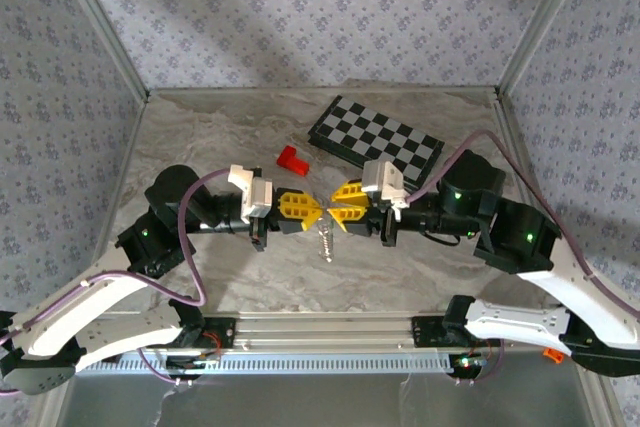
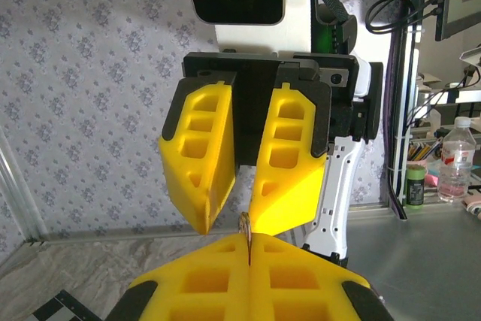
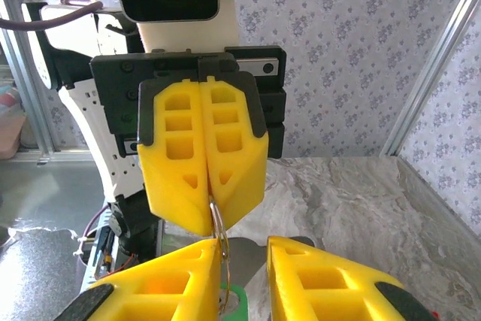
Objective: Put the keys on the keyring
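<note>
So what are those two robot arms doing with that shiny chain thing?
They're trying to put a key on a keyring. The left arm's end effector is squeezed shut on the thin silvery metal keyring, and its chain dangles below. The right arm's end effector faces it nose to nose with its jaws a little apart. The tiny bright green key sits lower down, beyond its fingers. It's hard to tell if the key is on the ring.

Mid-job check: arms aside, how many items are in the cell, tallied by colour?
Red: 1, the block
Green: 1, the key
Silver: 1, the keyring
Black-and-grey: 1, the chessboard
Total: 4
</note>
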